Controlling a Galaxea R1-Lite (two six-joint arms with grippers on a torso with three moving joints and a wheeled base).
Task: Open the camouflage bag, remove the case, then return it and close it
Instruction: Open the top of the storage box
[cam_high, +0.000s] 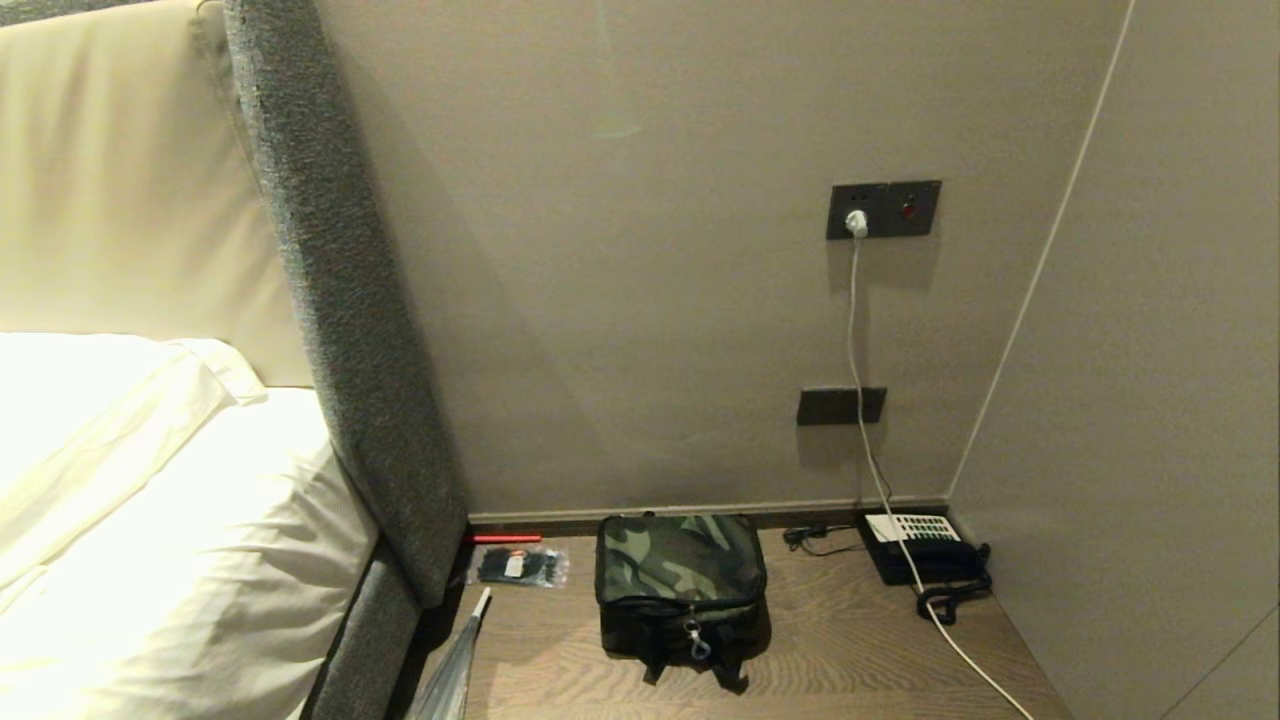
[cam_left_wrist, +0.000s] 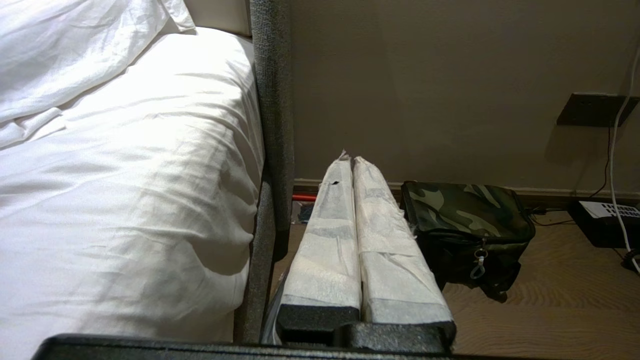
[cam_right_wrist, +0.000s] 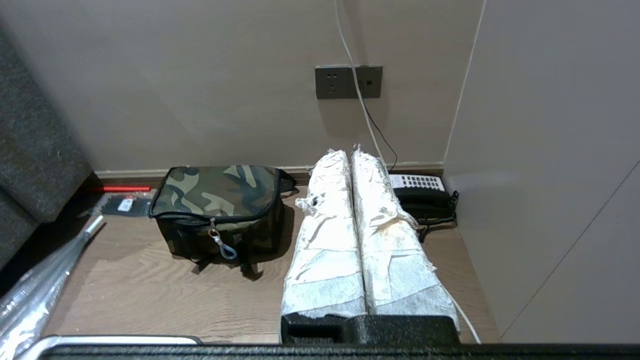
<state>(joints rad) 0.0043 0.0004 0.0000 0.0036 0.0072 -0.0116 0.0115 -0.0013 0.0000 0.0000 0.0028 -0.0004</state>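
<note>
Bag: the camouflage bag (cam_high: 680, 590) sits zipped shut on the wooden floor beside the bed, near the wall, its zip pull (cam_high: 696, 640) hanging down the front face.
Case: not visible; I judge it is inside the shut bag.
Left gripper (cam_left_wrist: 353, 161): wrapped fingers pressed together, holding nothing, well short of the bag and near the bed (cam_left_wrist: 125, 175).
Right gripper (cam_right_wrist: 351, 152): fingers likewise closed and empty, hanging between the bag and the phone (cam_right_wrist: 422, 195).
Stage: nothing started; the zip is the first job.
Risk, zip pull: it is small and dangles loose, and the padded fingers look bulky, so a pinch may slip off.
Risk, bag sliding: the bag is soft and light-looking; pulling the zip with nothing bracing it could drag it across the floor.
Risk, cable: the white cable (cam_high: 858, 400) trails down past the phone, and a right arm sweep might snag it.
Risk, clutter: the packet of ties (cam_high: 520, 568) lies just left of the bag and could get knocked.
</note>
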